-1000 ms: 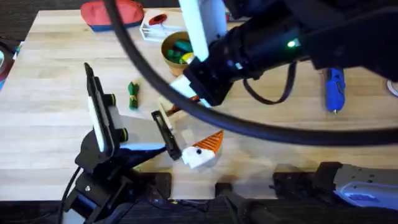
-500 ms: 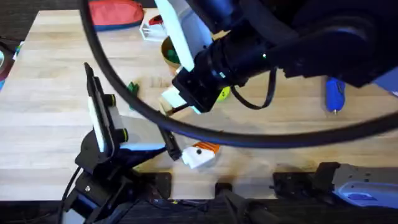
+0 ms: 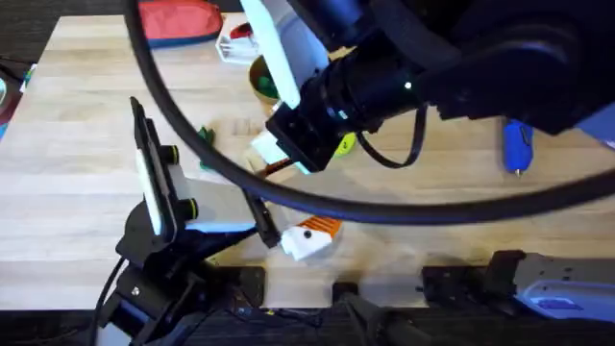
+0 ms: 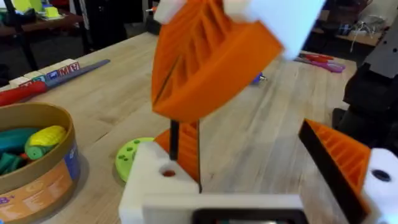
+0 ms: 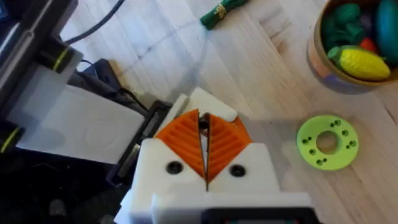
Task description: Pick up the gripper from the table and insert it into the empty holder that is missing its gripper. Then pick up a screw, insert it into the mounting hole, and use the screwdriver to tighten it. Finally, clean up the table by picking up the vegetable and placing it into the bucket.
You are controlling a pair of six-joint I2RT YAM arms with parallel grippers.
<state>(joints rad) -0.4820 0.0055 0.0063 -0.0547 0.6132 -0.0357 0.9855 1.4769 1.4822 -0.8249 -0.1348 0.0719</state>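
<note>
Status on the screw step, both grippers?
Left gripper open, presenting holder. Right gripper shut on screw, tip at mounting hole. Screwdriver lies on table; vegetable outside bucket. Nothing obstructing.

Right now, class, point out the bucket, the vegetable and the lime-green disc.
bucket (image 5: 323, 59): right wrist view, on its tan outer wall.
vegetable (image 5: 219, 14): right wrist view, on its dark green leafy middle.
lime-green disc (image 5: 308, 144): right wrist view, on its flat face beside the centre hole.

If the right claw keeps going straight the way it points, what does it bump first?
Probably the white holder, just below the screw that the right claw pinches; depth is unclear.
</note>
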